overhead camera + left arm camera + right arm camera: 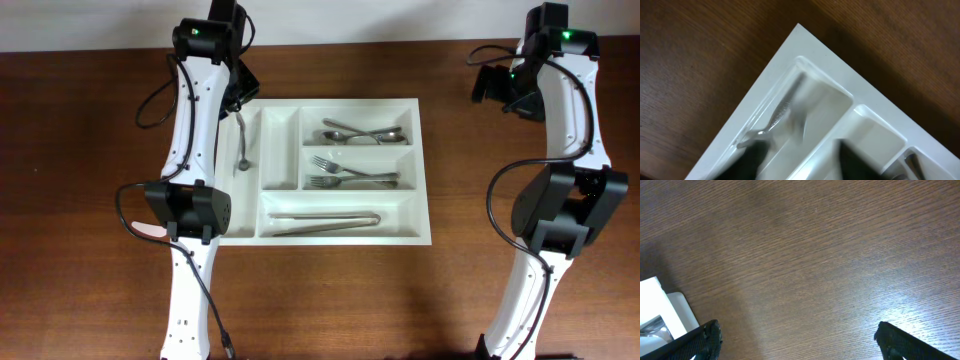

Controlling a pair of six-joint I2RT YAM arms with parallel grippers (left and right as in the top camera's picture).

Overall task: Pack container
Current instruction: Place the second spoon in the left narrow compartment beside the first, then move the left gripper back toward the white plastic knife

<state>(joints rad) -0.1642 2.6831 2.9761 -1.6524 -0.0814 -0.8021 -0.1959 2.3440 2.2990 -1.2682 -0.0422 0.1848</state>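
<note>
The container, a white five-compartment cutlery tray, lies mid-table. Its far-left narrow compartment holds one small metal utensil; the narrow one beside it is empty. The long compartments hold spoons, forks and tongs. My left gripper hovers over the tray's back-left corner. In the left wrist view it is open above the tray, with the blurred utensil lying just ahead of its left finger. My right gripper is open and empty over bare wood, right of the tray's corner.
Dark wooden table all round the tray. The left arm reaches over the tray's left edge, with a small pink thing beside it. The right arm is at the right. Cables loop near both arms.
</note>
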